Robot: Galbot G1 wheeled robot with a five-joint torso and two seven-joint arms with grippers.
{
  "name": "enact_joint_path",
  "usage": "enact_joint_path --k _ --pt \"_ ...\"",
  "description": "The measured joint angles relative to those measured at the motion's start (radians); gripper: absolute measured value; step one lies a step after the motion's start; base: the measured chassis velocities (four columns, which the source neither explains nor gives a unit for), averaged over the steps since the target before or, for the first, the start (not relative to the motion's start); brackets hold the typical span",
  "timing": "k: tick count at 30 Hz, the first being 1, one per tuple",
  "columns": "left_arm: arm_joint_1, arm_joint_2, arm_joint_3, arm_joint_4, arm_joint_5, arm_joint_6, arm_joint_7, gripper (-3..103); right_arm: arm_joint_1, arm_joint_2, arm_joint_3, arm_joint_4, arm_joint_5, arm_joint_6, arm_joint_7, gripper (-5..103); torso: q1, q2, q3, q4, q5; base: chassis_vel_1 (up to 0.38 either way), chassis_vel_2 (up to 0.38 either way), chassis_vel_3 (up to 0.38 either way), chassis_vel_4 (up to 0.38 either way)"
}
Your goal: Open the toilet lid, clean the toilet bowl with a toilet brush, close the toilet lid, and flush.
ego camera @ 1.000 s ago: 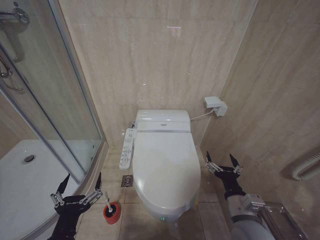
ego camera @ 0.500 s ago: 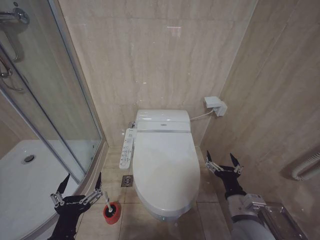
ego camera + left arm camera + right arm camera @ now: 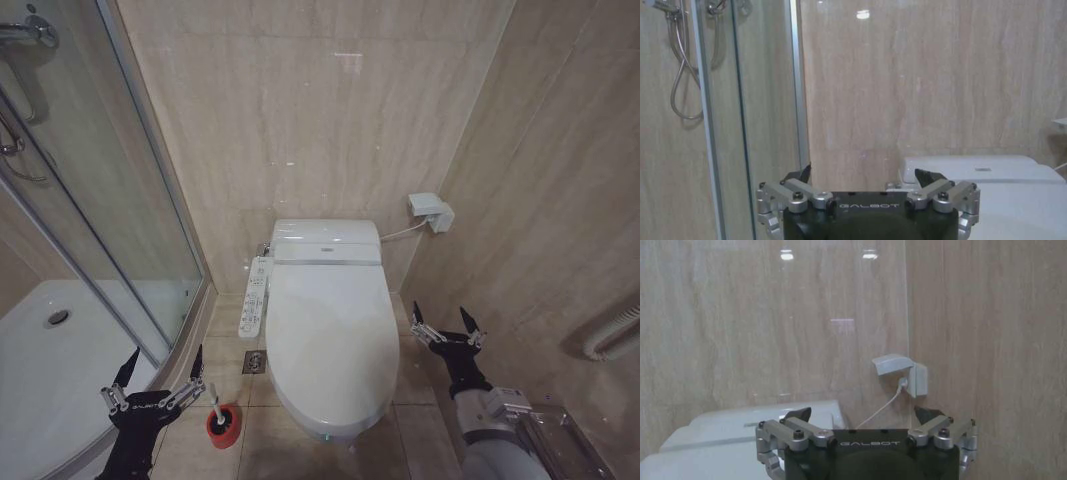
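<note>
The toilet lid (image 3: 330, 340) is sinking shut over the toilet bowl (image 3: 330, 428), so the first step, lifting it, is already done. I take the lid as my landmark. My right pincer (image 3: 446, 333) hangs just beside the lid's right edge, about level with its middle, fingers spread wide and holding nothing; in the right wrist view the same pincer (image 3: 862, 416) points toward the back wall with the wall socket (image 3: 901, 375) ahead of it. My left pincer (image 3: 160, 373) hovers well off the lid's left side, near the shower tray (image 3: 40, 370), also spread apart and empty; the left wrist view shows it (image 3: 863, 177) facing the wall beside the glass shower door (image 3: 747, 110). The toilet brush (image 3: 215, 408) stands in its red holder (image 3: 224, 425) on the floor between my left pincer and the lid's front left corner. I judge the lid to be light, stiff plastic, glossy and likely slippery, so a pinch on its smooth top would slide; the front rim, where it overhangs the bowl, looks like the best place to hook under and lift. The brush handle is thin and light, and I would take it high on the stick, clear of the bristles.
</note>
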Motion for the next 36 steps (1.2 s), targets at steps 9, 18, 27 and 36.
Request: enact_joint_path --k 9,18,27,36 --pt "0.000 0.000 0.000 0.000 0.000 0.000 0.000 100 0.000 0.000 0.000 -0.001 0.000 0.000 0.000 100 0.000 0.000 0.000 0.0000 0.0000 0.000 0.000 0.000 0.000" --pt "-0.030 -0.008 -0.064 0.000 -0.056 0.063 0.040 100 0.000 0.000 0.000 -0.001 0.000 0.000 0.000 100 0.000 0.000 0.000 0.0000 0.0000 0.000 0.000 0.000 0.000" --pt "-0.157 -0.040 -0.327 0.000 -0.293 0.330 0.204 100 0.000 0.000 0.000 -0.001 0.000 0.000 0.000 100 0.000 0.000 0.000 0.0000 -0.0001 0.000 0.000 0.000 0.000" --pt "-0.227 -0.059 -0.474 0.000 -0.425 0.480 0.296 93 0.000 0.000 0.000 -0.001 0.000 0.000 0.000 100 0.000 0.000 0.000 0.0000 -0.0001 0.000 0.000 0.000 0.000"
